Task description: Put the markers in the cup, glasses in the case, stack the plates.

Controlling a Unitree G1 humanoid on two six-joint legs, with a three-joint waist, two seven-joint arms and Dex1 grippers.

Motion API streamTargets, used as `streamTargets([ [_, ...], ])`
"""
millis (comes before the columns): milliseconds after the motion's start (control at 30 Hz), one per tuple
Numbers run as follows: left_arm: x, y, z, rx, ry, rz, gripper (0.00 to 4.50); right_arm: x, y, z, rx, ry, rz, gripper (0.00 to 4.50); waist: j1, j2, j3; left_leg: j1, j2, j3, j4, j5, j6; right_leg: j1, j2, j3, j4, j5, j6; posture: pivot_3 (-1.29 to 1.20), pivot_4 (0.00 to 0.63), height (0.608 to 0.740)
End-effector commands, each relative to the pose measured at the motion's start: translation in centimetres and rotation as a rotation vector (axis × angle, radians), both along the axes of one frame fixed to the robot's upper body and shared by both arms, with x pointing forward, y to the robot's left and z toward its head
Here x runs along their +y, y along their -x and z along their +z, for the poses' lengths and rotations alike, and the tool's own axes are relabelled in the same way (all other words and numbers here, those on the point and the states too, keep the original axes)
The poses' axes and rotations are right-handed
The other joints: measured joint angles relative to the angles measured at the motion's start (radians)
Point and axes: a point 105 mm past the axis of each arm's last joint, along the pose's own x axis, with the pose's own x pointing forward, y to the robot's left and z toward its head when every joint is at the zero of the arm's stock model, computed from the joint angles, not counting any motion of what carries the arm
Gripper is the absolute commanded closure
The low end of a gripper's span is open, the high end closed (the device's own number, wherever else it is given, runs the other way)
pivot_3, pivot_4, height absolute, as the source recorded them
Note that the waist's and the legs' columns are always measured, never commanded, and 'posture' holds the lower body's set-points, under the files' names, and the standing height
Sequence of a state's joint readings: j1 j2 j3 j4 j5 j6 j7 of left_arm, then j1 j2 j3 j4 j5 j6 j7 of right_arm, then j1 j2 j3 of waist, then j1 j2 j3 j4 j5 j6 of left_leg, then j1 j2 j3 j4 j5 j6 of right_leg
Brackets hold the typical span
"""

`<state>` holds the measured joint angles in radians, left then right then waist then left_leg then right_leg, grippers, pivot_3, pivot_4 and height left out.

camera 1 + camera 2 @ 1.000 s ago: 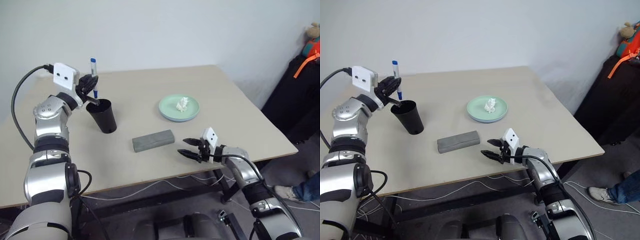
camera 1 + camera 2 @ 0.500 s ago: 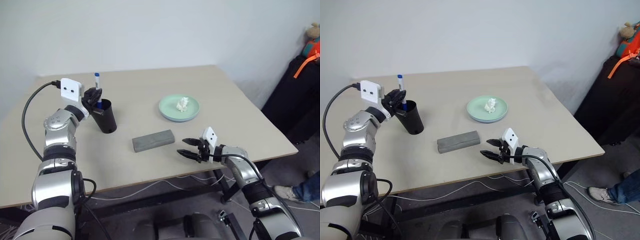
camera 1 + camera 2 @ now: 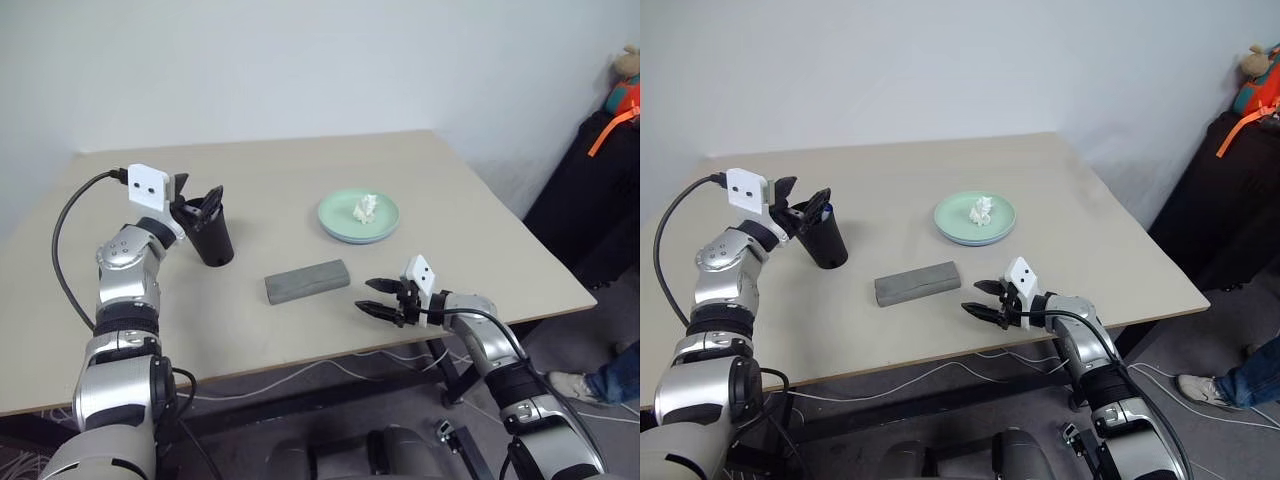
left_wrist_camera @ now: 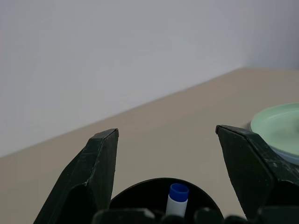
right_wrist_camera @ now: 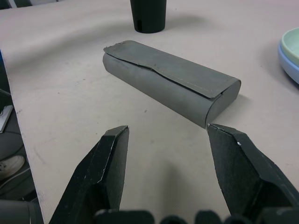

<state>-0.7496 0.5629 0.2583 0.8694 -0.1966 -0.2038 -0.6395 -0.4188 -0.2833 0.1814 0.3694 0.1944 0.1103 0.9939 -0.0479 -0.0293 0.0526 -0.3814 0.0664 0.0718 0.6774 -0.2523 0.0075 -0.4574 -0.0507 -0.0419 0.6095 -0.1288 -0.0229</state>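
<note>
Left tool [image 3: 198, 203] hovers level just over the cup [image 3: 211, 235] rim, fingers spread wide, empty. A marker [image 4: 176, 199] stands inside the cup, blue cap up. Right tool [image 3: 380, 298] sits low over the tabletop [image 3: 470, 230] just beside the closed case [image 3: 306, 281], fingers apart, holding nothing. Stacked plates [image 3: 358, 216] lie beyond the case.

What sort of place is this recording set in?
Probably a plain indoor test room: a bare beige table against a blank white wall, loose cables on the grey floor, bags stacked in the corner.
</note>
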Motion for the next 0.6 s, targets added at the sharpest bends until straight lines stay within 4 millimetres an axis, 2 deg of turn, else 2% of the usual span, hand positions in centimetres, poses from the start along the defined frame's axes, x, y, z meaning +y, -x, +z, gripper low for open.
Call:
streamTargets([
  [33, -0.2, 0.3, 2.9, -0.108, 0.032, -0.005, 0.99, -0.5, -0.9, 2.6, -0.075, -0.04, -0.012, 1.59, 0.0, 0.0, 0.0, 0.0, 0.0, 0.0, 0.0, 0.0, 0.0, 0.0, 0.0, 0.0, 0.0, 0.0, 0.0, 0.0, 0.0, 0.74],
  [200, -1.1, 1.2, 4.5, -0.173, 0.057, -0.038, 0.99, -1.5, -1.4, 4.2, -0.103, -0.074, -0.028, 1.59, -0.002, 0.0, 0.0, 0.0, 0.0, 0.0, 0.0, 0.0, 0.0, 0.0, 0.0, 0.0, 0.0, 0.0, 0.0, 0.0, 0.0, 0.74],
  [333, -1.8, 2.7, 4.5, -0.181, 0.064, -0.07, 0.99, -2.3, -1.9, 5.3, -0.121, -0.081, -0.039, 1.59, -0.005, 0.0, 0.0, 0.0, 0.0, 0.0, 0.0, 0.0, 0.0, 0.0, 0.0, 0.001, 0.0, 0.0, 0.0, 0.0, 0.0, 0.74],
  [433, -2.1, 4.5, 3.3, -0.153, 0.065, -0.09, 0.99, -2.5, -2.5, 6.3, -0.144, -0.084, -0.041, 1.59, -0.004, 0.0, 0.0, 0.002, 0.0, 0.001, -0.002, 0.0, 0.0, 0.0, 0.0, 0.001, 0.0, 0.0, 0.0, 0.0, 0.0, 0.74],
  [600, -2.7, 6.5, 1.2, -0.099, 0.089, -0.071, 0.99, -3.0, -2.9, 6.6, -0.149, -0.081, -0.041, 1.59, 0.0, 0.0, 0.0, 0.002, 0.0, 0.0, -0.002, 0.0, 0.0, 0.001, 0.0, 0.001, 0.0, -0.001, -0.001, 0.0, 0.0, 0.74],
])
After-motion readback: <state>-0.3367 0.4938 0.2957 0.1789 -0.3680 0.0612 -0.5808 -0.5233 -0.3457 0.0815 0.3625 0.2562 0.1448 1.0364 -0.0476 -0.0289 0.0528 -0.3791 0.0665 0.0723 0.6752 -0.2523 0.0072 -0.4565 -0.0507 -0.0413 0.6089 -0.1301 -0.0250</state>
